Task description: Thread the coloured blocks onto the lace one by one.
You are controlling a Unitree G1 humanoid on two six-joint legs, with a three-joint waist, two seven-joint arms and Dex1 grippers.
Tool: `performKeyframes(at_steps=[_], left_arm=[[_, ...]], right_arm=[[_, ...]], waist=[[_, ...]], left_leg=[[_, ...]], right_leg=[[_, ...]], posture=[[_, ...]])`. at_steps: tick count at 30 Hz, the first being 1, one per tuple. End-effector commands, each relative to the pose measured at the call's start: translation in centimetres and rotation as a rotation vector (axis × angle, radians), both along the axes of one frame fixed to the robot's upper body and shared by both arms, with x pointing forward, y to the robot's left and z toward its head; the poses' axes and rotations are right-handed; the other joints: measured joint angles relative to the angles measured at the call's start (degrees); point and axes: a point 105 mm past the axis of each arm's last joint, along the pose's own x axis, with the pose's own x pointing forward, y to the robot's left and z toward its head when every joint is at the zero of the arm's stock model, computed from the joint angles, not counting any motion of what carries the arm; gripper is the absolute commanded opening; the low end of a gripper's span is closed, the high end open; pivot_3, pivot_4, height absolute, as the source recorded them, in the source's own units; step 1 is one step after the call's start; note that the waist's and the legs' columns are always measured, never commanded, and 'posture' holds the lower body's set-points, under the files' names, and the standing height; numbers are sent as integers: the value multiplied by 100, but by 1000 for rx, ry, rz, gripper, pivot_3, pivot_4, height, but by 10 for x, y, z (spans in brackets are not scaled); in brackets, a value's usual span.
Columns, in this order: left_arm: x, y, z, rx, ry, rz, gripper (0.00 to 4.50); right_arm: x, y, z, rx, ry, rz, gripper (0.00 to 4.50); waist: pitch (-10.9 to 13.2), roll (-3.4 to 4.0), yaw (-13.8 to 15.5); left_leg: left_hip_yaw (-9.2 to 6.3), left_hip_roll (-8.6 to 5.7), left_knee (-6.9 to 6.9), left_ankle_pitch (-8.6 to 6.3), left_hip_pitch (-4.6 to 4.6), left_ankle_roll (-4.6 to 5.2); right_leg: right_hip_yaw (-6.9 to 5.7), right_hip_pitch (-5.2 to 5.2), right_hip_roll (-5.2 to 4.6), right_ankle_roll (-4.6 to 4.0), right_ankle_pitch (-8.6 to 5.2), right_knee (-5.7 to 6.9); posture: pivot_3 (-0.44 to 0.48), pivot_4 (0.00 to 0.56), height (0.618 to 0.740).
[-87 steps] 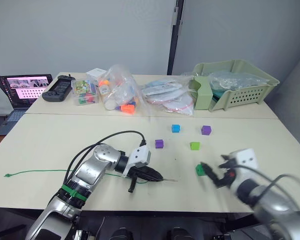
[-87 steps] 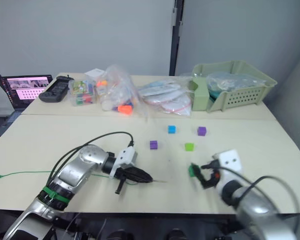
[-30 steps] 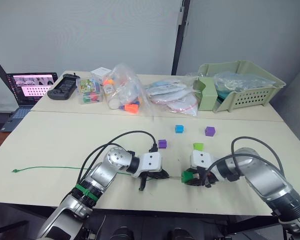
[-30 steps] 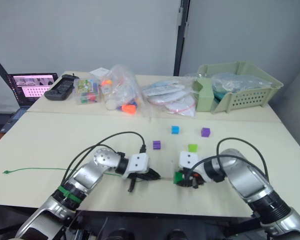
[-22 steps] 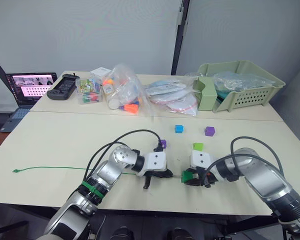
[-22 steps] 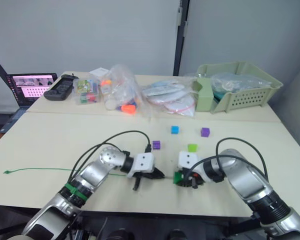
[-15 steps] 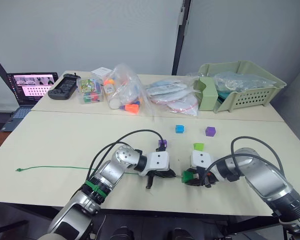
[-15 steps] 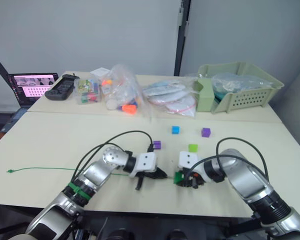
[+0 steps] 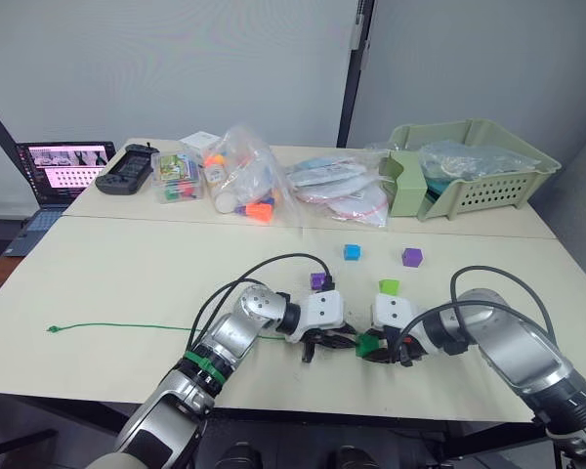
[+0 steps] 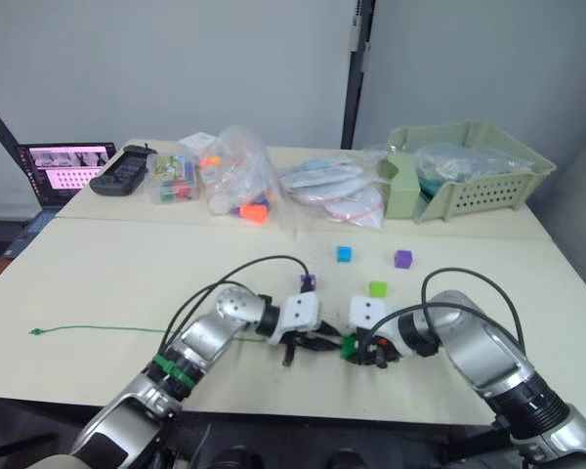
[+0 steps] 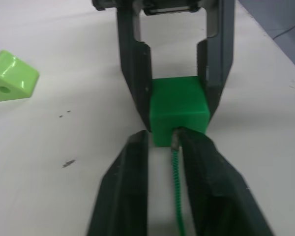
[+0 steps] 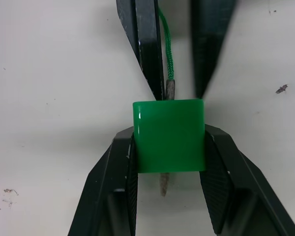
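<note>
Green block [image 12: 169, 135] clamped in right pincer [image 12: 168, 147].
Lace [image 11: 176, 172] tip poking through it, gripped just behind by left pincer [image 11: 164, 142].

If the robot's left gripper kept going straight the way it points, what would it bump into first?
Most likely the dark green block, right past the left gripper. The right gripper pinches that block from the far side, and the lace already pokes into it. Its fingers sit just behind the block.
</note>
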Motion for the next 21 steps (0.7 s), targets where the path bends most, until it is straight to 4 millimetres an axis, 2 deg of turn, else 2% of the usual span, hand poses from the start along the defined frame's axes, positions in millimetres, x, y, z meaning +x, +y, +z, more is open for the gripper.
performKeyframes(at_steps=[1,4,7,12,21], left_arm=[[-2,-3,13,-15,-38,-26,2318],[-3,8,10,15,-10,-14,3314],[-7,25,6,67,-14,-17,3348],[-10,37,2,115,2,-4,3348],[-11,35,-1,132,28,1,521]], right_arm=[[-3,3,-3,-9,10,24,1183],[-3,2,-4,-13,8,25,1183],[-2,3,-4,-15,7,27,1183],[0,5,-5,-19,-5,33,1183],[-1,7,-5,-17,-4,42,1183]], waist=[[0,0,-5],[0,0,-11],[0,1,-20],[-1,0,-20],[-1,0,-39]], left_leg=[[-1,0,-1,0,0,0],[-1,0,-3,0,0,0],[-1,1,-4,0,0,0],[0,3,-8,0,2,0],[-1,4,-7,0,5,0]], right_leg=[[0,-1,0,0,0,0],[0,-2,1,0,0,0],[0,-3,2,0,0,0],[0,-3,3,0,0,-1],[0,-2,5,-1,0,2]], posture=[[0,150,732],[0,150,732],[0,150,732],[0,150,732],[0,150,732]])
